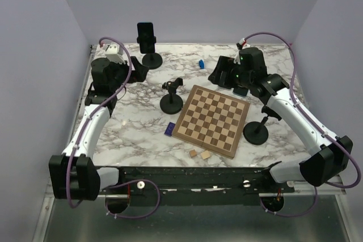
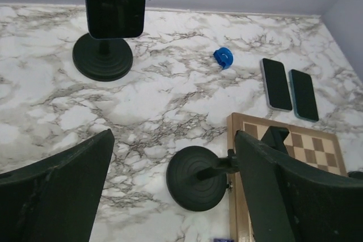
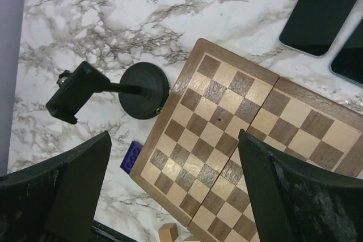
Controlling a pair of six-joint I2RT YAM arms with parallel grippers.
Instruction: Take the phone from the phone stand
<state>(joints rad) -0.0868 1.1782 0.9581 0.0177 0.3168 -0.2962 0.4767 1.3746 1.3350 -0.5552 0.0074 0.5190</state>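
A black phone (image 1: 146,35) stands upright, clamped in a black phone stand (image 1: 152,60) at the back left of the marble table. In the left wrist view the phone (image 2: 115,1) is at the top left on its round-based stand (image 2: 102,56). My left gripper (image 1: 133,72) is open and empty, in front and to the left of that stand and apart from it; in its wrist view the left gripper (image 2: 173,196) hovers by an empty stand. My right gripper (image 1: 224,75) is open and empty over the chessboard's far edge, as its wrist view (image 3: 173,191) shows.
An empty stand (image 1: 171,103) sits mid-table beside the chessboard (image 1: 211,120); another stand (image 1: 256,132) is at the board's right. Two phones (image 2: 276,83) (image 2: 303,94) lie flat at the back right. A blue clip (image 1: 201,64), a blue brick (image 1: 169,128) and wooden blocks (image 1: 199,154) lie around.
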